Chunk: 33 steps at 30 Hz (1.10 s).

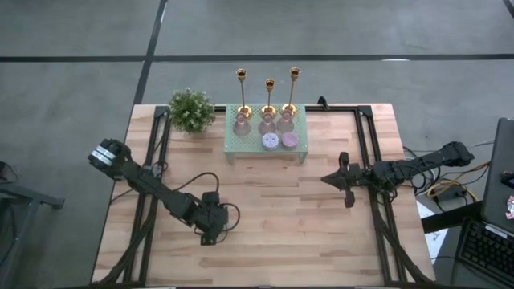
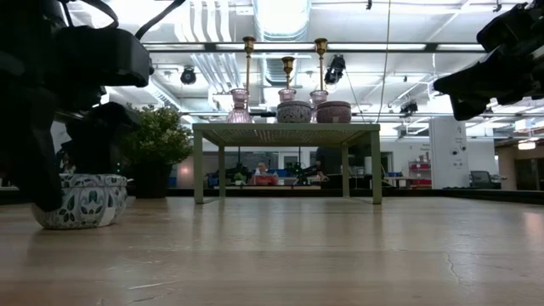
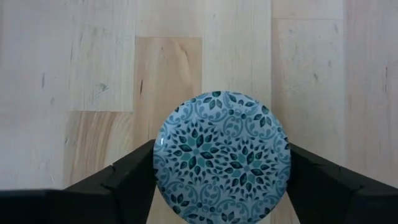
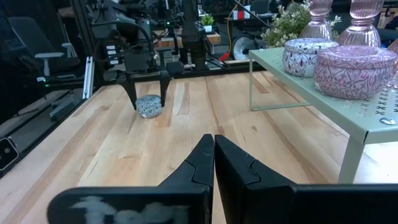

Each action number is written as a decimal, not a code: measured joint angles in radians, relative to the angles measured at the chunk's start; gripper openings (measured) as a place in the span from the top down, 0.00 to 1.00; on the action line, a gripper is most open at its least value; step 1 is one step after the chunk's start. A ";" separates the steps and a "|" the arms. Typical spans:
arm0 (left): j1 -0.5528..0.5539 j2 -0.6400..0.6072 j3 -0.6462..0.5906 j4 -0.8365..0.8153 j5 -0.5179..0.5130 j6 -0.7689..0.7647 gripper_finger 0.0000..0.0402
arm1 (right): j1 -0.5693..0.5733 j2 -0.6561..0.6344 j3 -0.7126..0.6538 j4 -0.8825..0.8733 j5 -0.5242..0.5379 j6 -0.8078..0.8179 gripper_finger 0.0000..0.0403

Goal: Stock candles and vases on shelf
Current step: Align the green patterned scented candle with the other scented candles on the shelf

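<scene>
Two candles on shelf: the lavender candle [image 1: 270, 141] and the mauve candle [image 1: 290, 141] sit side by side at the front edge of the shelf [image 1: 233, 143], toward its right half.
Third candle: the blue candle [image 3: 221, 157], patterned with dark leaves, rests on the bare table [image 1: 281, 233] at front left, well apart from the shelf.
Left gripper: the left gripper [image 3: 221, 171] is down over the blue candle with its fingers [image 3: 127, 177] spread to either side of it; the left wrist view shows them right against the candle's sides, though whether they press it I cannot tell.
Right gripper: the right gripper [image 4: 214, 155] hangs above the table's right side, its fingers pressed together, holding nothing, pointing toward the table's middle.
Vases: three pink vases [image 1: 241, 122] stand in a row along the back of the shelf, behind the two candles.
Candlesticks: three tall brass candlesticks [image 1: 268, 95] rise at the back of the shelf.
Plant: a leafy plant [image 1: 191, 110] stands at the shelf's left end, near it.
In the way: open wood lies between the blue candle and the shelf; the shelf's left front part is bare mesh.
Background: the low view shows a workshop room beyond the table.
</scene>
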<state>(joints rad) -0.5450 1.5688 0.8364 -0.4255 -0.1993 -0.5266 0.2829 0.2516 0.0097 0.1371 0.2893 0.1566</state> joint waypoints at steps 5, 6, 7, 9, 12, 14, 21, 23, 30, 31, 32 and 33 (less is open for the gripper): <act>0.000 0.000 0.004 -0.002 0.000 0.006 0.26 | 0.000 0.000 0.000 0.000 0.000 0.000 0.98; 0.000 -0.001 0.007 -0.006 0.000 0.006 0.25 | 0.000 0.000 0.000 0.000 0.000 0.000 0.98; 0.001 -0.002 0.011 -0.012 0.000 0.006 0.24 | 0.000 0.000 0.000 0.000 0.000 0.000 0.98; 0.007 -0.008 0.027 -0.034 0.000 0.006 0.23 | 0.000 0.000 0.000 0.000 0.000 0.000 0.98; 0.027 -0.022 0.059 -0.101 -0.001 0.005 0.23 | 0.000 0.000 0.000 0.000 0.000 0.000 0.98; 0.046 -0.037 0.085 -0.151 -0.006 0.010 0.24 | 0.000 0.000 0.000 0.000 0.000 0.000 0.98; 0.144 -0.111 0.160 -0.237 -0.013 0.072 0.24 | 0.000 0.000 0.000 -0.002 0.000 0.000 0.98; 0.181 -0.138 0.171 -0.241 -0.015 0.085 0.24 | 0.000 0.000 0.000 -0.002 0.000 0.000 0.98; 0.331 -0.227 0.192 -0.257 -0.014 0.042 0.24 | 0.000 0.000 0.000 -0.004 0.000 0.000 0.98; 0.353 -0.235 0.193 -0.258 -0.014 0.033 0.24 | 0.000 0.000 0.000 -0.004 0.000 0.000 0.98; 0.376 -0.241 0.195 -0.257 -0.014 0.022 0.24 | 0.000 0.000 0.000 -0.004 0.000 0.000 0.98; 0.397 -0.246 0.196 -0.258 -0.013 0.010 0.24 | 0.000 0.000 0.000 -0.004 0.000 0.000 0.98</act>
<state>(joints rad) -0.1483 1.3229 1.0326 -0.6839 -0.2127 -0.5165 0.2832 0.2512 0.0093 0.1329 0.2890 0.1566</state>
